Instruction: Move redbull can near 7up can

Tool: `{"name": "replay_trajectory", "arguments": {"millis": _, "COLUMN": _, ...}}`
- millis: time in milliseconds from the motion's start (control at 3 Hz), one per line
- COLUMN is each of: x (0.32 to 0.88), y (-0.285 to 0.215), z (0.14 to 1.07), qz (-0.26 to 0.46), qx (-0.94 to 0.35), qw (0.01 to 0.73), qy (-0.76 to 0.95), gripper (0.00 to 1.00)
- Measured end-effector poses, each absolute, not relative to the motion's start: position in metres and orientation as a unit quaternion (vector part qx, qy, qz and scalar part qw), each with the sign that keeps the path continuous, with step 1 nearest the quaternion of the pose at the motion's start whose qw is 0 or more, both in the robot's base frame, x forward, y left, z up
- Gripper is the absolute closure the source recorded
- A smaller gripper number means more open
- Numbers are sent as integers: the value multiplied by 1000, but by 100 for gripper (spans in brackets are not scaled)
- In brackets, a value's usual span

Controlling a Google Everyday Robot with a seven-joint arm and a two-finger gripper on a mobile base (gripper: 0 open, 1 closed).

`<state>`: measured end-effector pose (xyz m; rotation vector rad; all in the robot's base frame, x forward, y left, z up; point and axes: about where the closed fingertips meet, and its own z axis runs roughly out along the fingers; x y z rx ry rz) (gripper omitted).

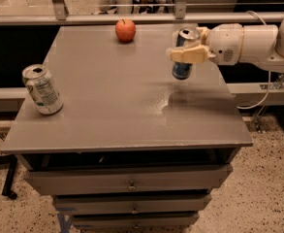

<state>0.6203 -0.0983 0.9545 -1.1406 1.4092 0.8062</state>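
The slim blue-and-silver redbull can [182, 71] is held nearly upright, top tipped slightly right, clamped by the beige two-finger gripper [179, 53]; the white arm [248, 42] is extended horizontally from the right.

View: one camera, set high before table [112, 96], angled down, mid range.
Gripper [183, 54]: upper right, closed round redbull can [181, 71].

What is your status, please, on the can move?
Gripper shut on redbull can, held aloft, right side. 7up can far left. Apple at rear, off path.
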Motion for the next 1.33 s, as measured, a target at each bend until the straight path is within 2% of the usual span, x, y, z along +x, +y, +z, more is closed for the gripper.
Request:
{"name": "replay_trajectory", "arguments": {"millis": 333, "x": 620, "y": -98, "z": 955, "qz": 340, "qx": -481, "qw": 547, "qy": 594, "gripper": 100}}
{"name": "replay_trajectory", "arguments": {"millis": 667, "x": 620, "y": -77, "z": 955, "qz": 359, "qx": -482, "qw": 558, "qy": 572, "gripper": 100}}
{"name": "replay_trajectory", "arguments": {"millis": 1333, "x": 634, "y": 40, "z": 965, "qz": 443, "qx": -516, "qw": 549, "qy": 486, "gripper": 100}}
